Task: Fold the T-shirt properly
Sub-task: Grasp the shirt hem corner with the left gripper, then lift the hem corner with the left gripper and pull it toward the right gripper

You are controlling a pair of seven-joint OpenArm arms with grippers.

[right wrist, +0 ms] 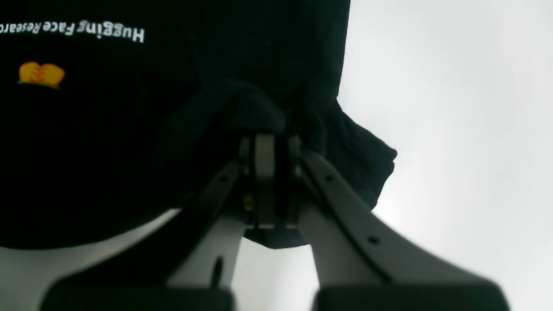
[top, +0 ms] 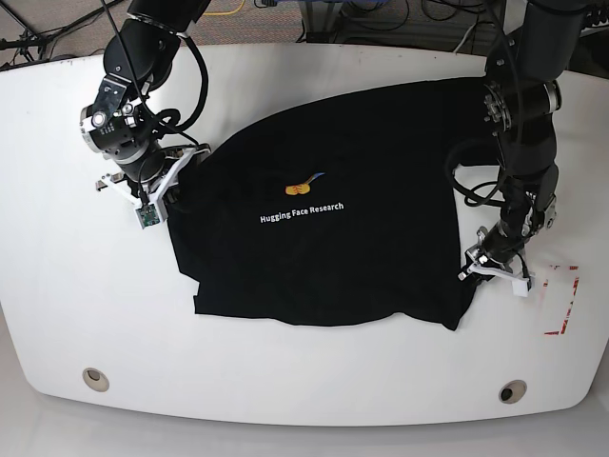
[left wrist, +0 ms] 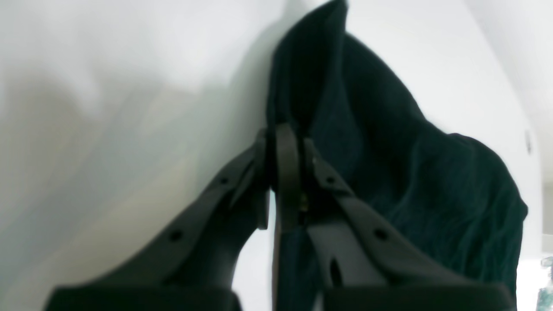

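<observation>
T-shirt (top: 324,238) on table (top: 57,286), red marks (top: 563,303) beside

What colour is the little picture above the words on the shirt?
Orange-yellow logo on the black T-shirt; it shows best in the right wrist view.

Both arms reach down from the far side, one at each end. The left gripper (left wrist: 283,172) sits low with its jaws pinched together on cloth, wrist angled in. The right gripper (right wrist: 270,181) has its jaws clamped tight on a bunched bit too, the arm bent at the elbow and the wrist tilted inward.
</observation>
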